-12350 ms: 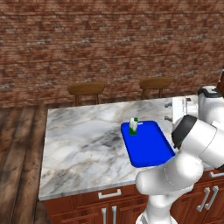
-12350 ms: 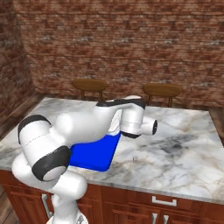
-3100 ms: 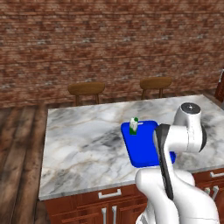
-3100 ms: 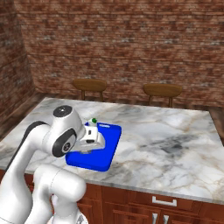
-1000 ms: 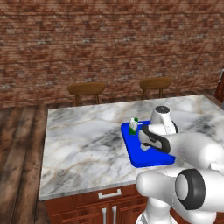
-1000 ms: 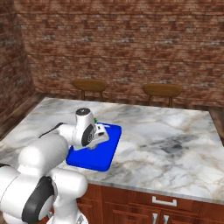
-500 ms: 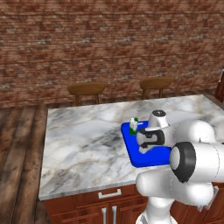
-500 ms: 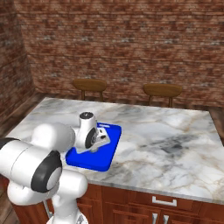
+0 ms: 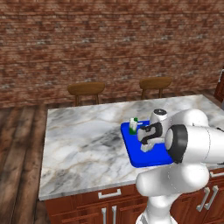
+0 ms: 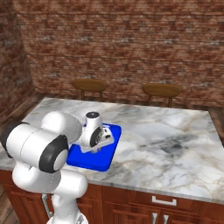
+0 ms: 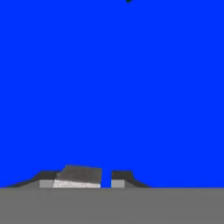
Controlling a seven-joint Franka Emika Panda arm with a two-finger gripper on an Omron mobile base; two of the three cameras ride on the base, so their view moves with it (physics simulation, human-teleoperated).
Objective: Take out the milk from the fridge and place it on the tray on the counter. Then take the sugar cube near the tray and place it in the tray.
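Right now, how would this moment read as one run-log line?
milk: upright on tray | sugar cube: over tray | gripper: open, cube between tips

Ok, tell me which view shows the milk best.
The left base view: the milk stands upright at the far corner of the tray, green cap visible. In the right base view the arm covers it; the hand view faces bare tray.

base views – behind arm, left and right, share counter | hand view – close over tray
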